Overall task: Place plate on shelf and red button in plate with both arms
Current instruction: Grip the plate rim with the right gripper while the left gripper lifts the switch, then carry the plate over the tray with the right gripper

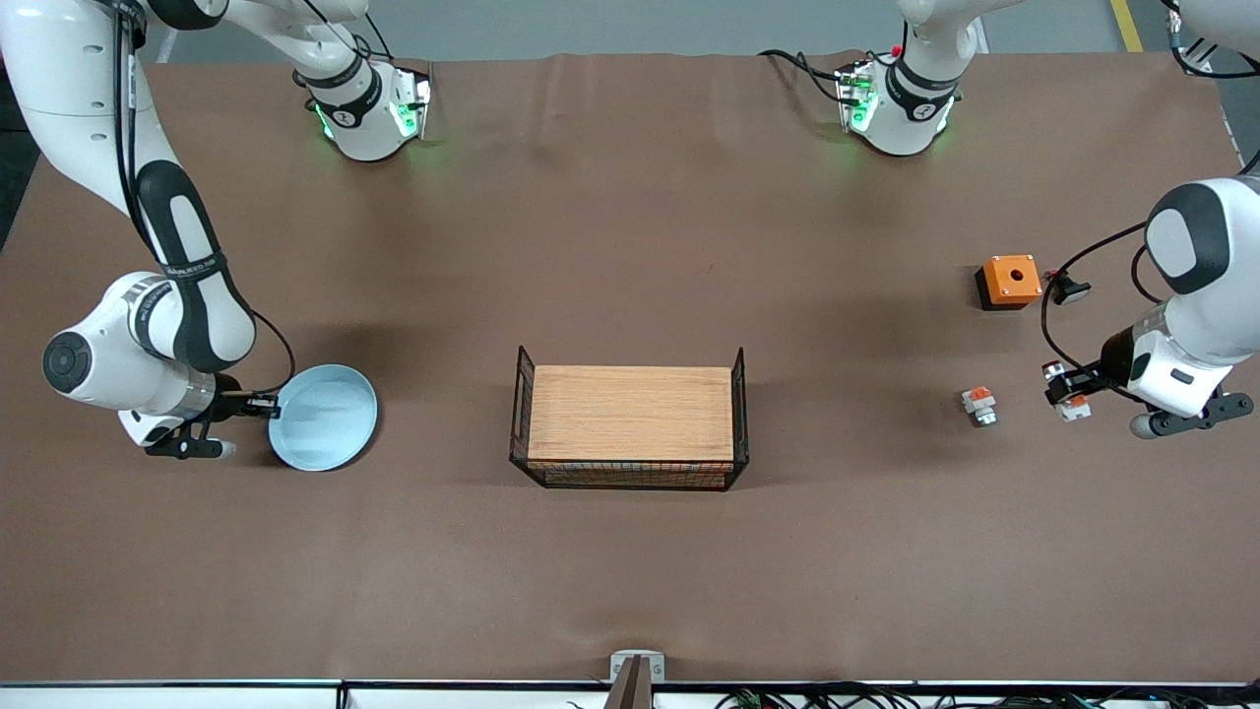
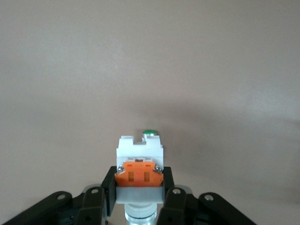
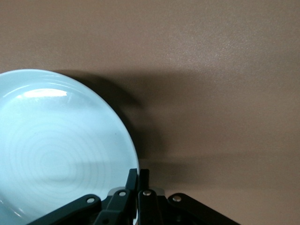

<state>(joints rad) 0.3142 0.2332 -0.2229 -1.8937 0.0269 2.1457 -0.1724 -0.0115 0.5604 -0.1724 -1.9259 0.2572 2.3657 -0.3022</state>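
The pale light-blue plate lies at the right arm's end of the table. My right gripper is shut on its rim; in the right wrist view the fingers pinch the plate's edge. I cannot tell whether the plate rests on the cloth. My left gripper is shut on the red button, high over the cloth at the left arm's end. In the left wrist view the gripper clamps the button's orange middle block. The white end points away, and a small green spot shows at its tip.
A black wire basket holding a wooden board stands mid-table. A stubbier white-and-orange part lies beside the left gripper, toward the basket. An orange box with a hole and a small black round piece sit farther from the camera.
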